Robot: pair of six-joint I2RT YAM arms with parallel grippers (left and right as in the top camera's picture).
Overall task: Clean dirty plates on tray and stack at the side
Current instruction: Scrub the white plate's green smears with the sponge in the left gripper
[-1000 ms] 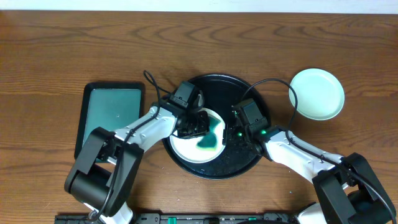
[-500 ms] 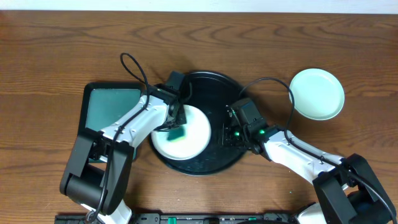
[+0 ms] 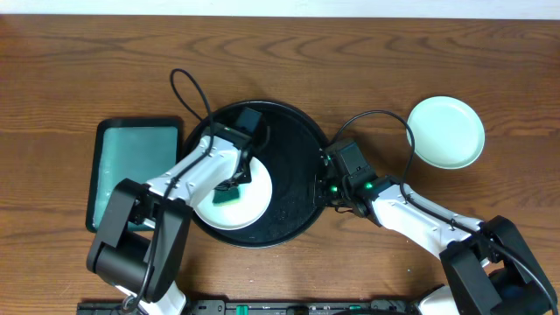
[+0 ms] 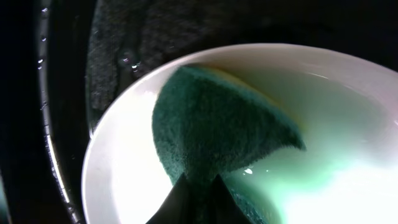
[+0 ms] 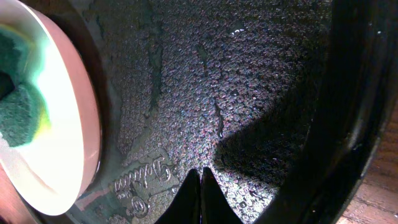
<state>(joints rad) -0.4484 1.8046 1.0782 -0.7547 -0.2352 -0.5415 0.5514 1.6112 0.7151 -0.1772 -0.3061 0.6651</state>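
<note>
Pinching a green sponge [image 4: 217, 124], left gripper [image 4: 198, 190] is pressing 1 round white plate [image 4: 118, 186] beneath; right gripper [image 5: 201, 183], pressed together, is facing glossy black round tray [image 5: 249, 74].

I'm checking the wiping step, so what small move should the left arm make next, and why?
Probably sweep the sponge across the white plate: the left gripper is shut on the sponge, which sits pressed on the plate, and wiping is how the plate gets clean.
</note>
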